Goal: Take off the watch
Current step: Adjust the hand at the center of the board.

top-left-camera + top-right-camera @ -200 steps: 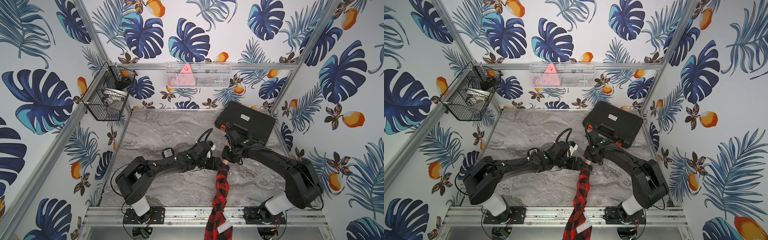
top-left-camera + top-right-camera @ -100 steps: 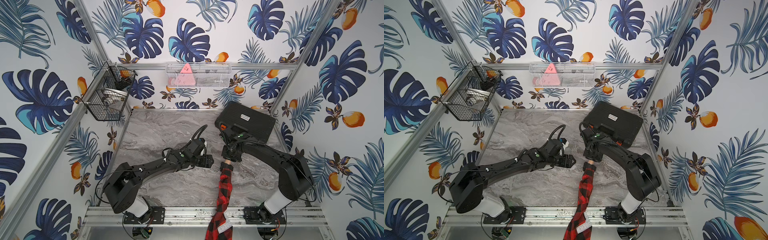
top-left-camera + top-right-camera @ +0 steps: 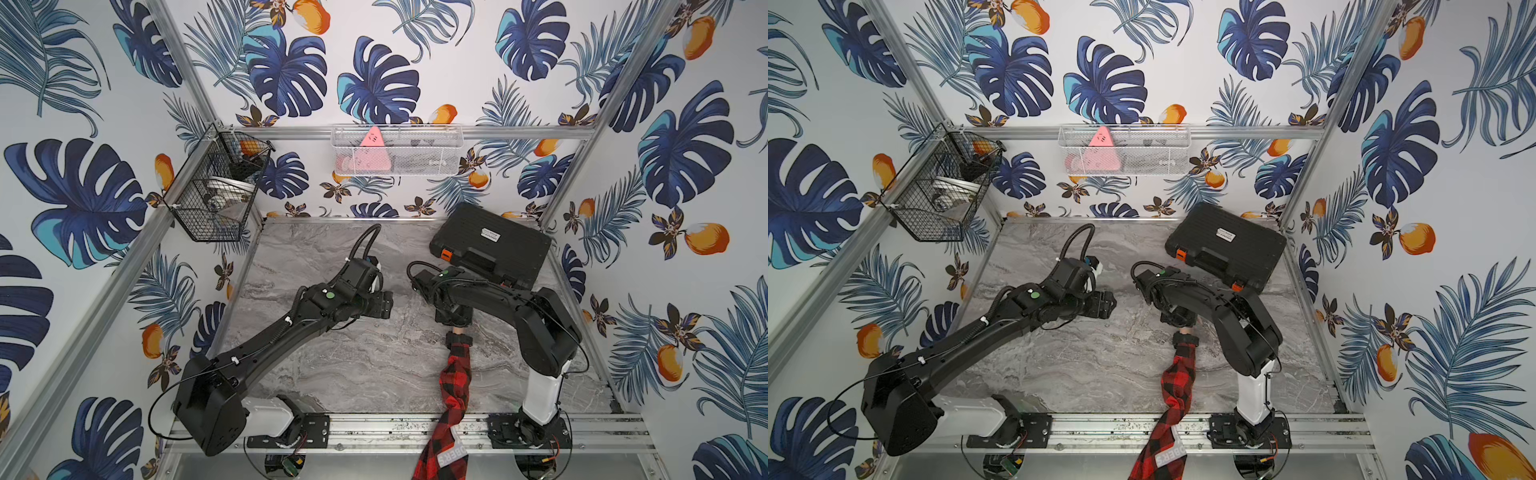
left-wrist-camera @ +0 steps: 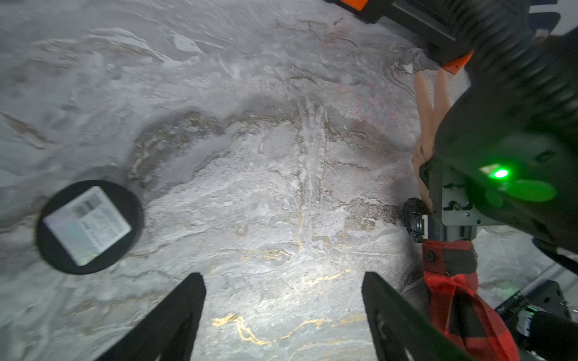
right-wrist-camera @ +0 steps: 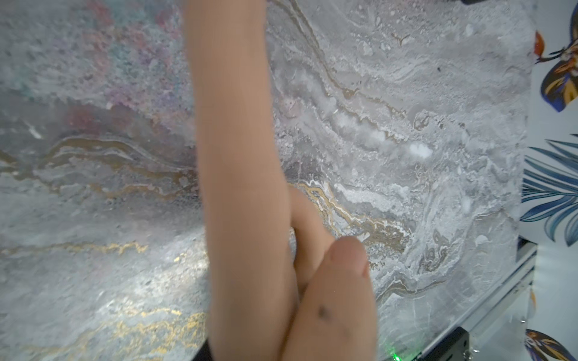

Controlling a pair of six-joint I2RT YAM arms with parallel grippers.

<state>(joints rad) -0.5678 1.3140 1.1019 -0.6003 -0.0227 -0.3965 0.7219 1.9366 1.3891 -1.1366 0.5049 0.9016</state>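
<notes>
Fingers [image 4: 178, 315] of the left gripper [image 4: 283, 312] are standing wide apart and empty, well apart from the watch [image 4: 414, 223]. The watch is sitting between the plaid sleeve [image 4: 463, 300] and the mannequin hand [image 5: 244, 156]. The right gripper [image 3: 453, 322] is covering that hand and clamping it. The left gripper is backing away from the watch. The next move is calling for the left fingers to straddle the strap.

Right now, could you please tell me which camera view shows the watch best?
The left wrist view: the watch shows its chunky round case close up, beside the plaid sleeve. In both top views it is only a small dark band. The right wrist view shows only the mannequin hand.
</notes>
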